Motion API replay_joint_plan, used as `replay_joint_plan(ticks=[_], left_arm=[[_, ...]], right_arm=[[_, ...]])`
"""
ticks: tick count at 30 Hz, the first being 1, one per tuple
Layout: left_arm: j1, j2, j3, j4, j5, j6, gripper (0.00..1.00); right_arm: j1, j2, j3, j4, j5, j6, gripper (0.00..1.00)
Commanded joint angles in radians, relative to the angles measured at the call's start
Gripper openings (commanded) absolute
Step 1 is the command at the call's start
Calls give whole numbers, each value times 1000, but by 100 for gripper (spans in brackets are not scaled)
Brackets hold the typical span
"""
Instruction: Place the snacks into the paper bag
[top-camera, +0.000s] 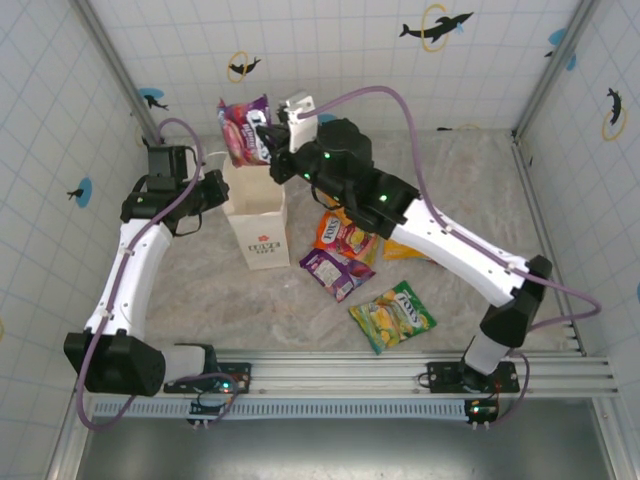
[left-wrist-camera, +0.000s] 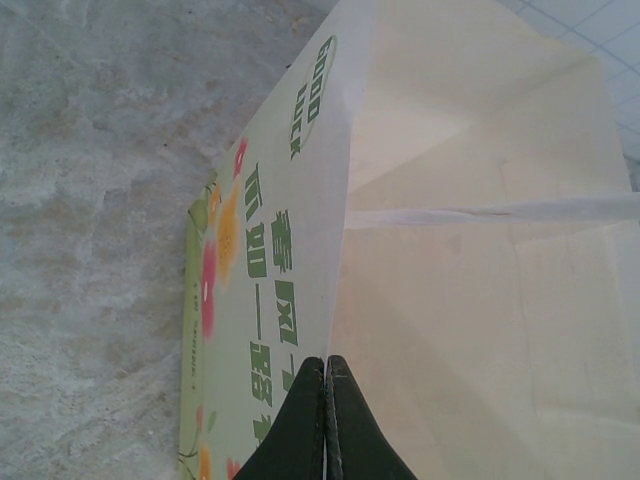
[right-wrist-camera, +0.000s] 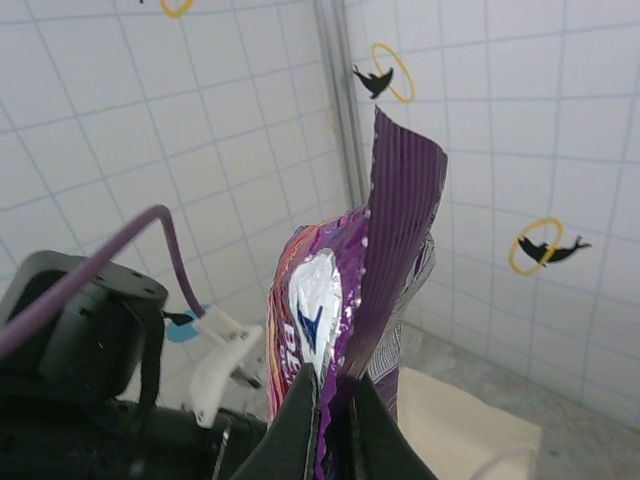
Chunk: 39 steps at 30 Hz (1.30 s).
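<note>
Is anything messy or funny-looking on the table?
Nothing looks spilled or torn. The paper bag stands upright. A bit messy: the orange packet and purple packet lie overlapping beside it, and the green-yellow packet lies crooked, off by itself.

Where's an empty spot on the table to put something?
Bare table lies between the right arm and the back wall. More sits near, between the left arm and the bag. Beside the bag it's crowded with packets.
</note>
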<state>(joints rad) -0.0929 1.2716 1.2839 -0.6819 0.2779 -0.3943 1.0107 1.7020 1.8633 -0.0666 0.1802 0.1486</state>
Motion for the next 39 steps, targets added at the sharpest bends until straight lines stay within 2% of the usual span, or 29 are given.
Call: replay_joint_plan(ticks=[1, 8, 22, 24, 28, 29, 35, 39], left_arm=[[-7, 9, -5, 17, 15, -14, 0], [-7, 10, 5, 12, 18, -12, 0], [-7, 9, 11, 20, 29, -17, 0], [-7, 6, 9, 23, 26, -17, 0], [-8, 8, 12, 20, 27, -15, 0], [-5, 8, 12, 18, 26, -14, 0], [-7, 8, 3, 16, 21, -8, 0], [-8, 11, -1, 12, 17, -3, 0]], right_arm=[[11, 54, 90, 81, 50, -38, 0], [15, 110, 110, -4, 155, -56, 0], [-3, 189, 116, -44, 135, -25, 1], [-5, 193, 116, -38, 113, -23, 8], [-13, 199, 119, -38, 53, -10, 43], [-14, 196, 118, -39, 46, -6, 48], [-20, 166, 104, -47, 33, -12, 51], [-30, 111, 31, -40, 14, -9, 52]])
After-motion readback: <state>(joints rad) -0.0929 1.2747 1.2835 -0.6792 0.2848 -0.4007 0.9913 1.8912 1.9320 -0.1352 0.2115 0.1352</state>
